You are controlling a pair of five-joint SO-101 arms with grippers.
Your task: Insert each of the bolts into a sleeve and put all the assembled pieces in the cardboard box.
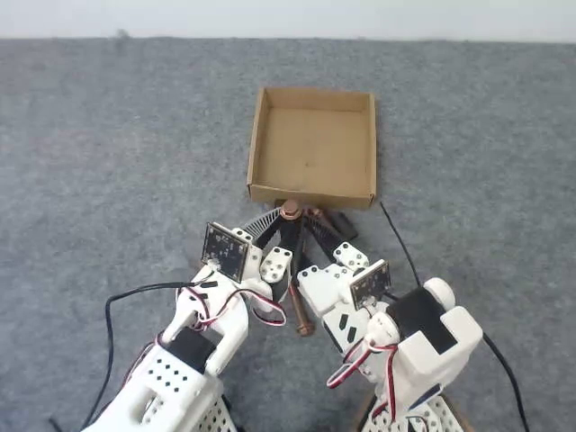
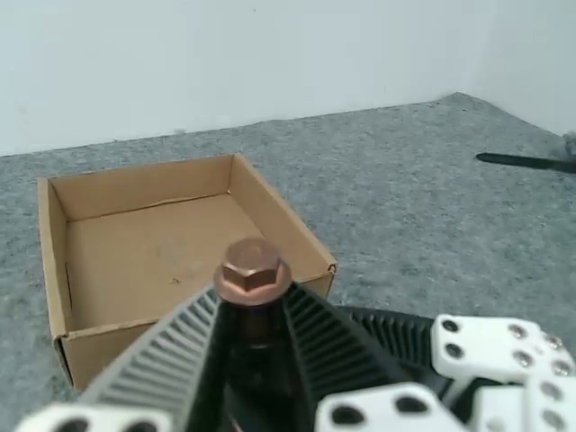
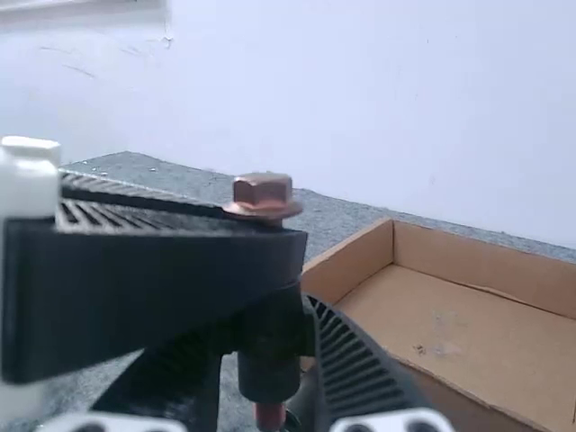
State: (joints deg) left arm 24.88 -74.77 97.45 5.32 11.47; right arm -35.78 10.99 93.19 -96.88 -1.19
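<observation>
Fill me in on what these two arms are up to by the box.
Both arms meet just in front of the cardboard box, working on one copper bolt. The left gripper is closed on the bolt just under its hex head. The right gripper appears to clamp the black sleeve around the shank, so the bolt looks seated. The box is empty. A second bolt lies on the carpet between the arms.
</observation>
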